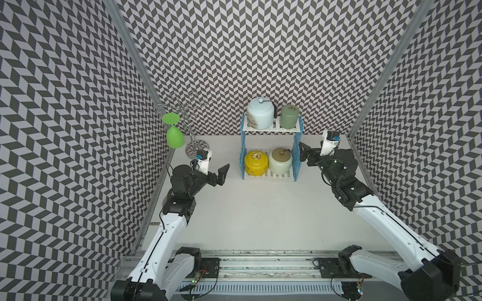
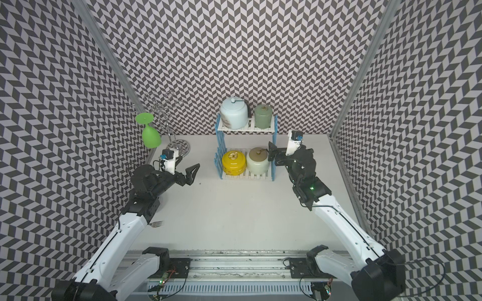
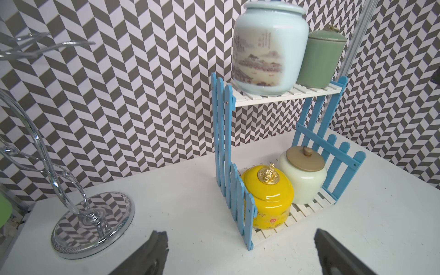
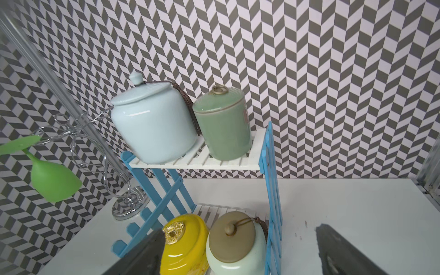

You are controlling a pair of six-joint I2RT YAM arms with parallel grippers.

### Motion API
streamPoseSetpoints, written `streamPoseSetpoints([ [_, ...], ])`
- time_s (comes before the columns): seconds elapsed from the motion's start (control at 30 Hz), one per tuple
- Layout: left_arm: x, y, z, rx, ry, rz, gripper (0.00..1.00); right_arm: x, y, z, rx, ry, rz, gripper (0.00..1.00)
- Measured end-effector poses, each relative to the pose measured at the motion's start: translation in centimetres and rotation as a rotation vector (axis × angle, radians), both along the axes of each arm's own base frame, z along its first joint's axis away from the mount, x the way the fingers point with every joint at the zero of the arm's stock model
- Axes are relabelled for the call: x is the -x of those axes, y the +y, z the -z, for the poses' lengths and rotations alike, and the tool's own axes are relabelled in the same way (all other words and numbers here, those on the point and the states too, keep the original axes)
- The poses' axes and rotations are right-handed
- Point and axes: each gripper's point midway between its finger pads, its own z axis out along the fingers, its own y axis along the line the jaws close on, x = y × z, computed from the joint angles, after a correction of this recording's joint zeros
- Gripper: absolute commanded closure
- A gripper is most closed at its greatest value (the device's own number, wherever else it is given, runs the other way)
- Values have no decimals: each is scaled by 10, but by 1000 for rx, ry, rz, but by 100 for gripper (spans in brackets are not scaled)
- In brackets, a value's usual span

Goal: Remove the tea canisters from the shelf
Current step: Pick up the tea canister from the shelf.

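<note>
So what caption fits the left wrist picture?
Shelf with yellow jar and cream jar on the lower tier, blue jar and green jar above.

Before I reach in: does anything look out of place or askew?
Yes: a small metal fork lies on the white table, half hidden by the left arm, unrelated to this job. The blue-and-white slatted shelf stands square.

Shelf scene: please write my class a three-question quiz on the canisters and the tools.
1. True or false: all four canisters stand on the shelf.
2. Which canister sits beside the yellow one on the lower tier? A) pale blue B) sage green C) cream
3. How many tools hold something: left tool, right tool?
Key: 1 true. 2 C, cream. 3 zero; both stand open.
</note>
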Motion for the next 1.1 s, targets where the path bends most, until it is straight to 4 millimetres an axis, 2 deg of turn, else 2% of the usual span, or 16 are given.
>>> streamPoseSetpoints([
  [0.13, 10, -2, -7, -9, -26, 11, 0, -8, 8, -8, 4, -15, -27, 0],
  [0.27, 26, -6, -10, -13, -78, 37, 0, -26, 18, -21, 26, -39, -41, 0],
  [0.47, 37, -7, 11, -16, -97, 68, 0, -53, 34, -35, 70, -71, -64, 0],
  [0.73, 52, -12, 29, 10, -135, 130, 0, -80, 46, -30, 141, -76, -77, 0],
  [0.9, 61, -17, 24, 33, -188, 171, 0, -94, 47, -26, 170, -74, -67, 0],
  [1.1, 65, -18, 5, 83, -268, 180, 0, -114, 42, -28, 172, -74, -40, 0],
])
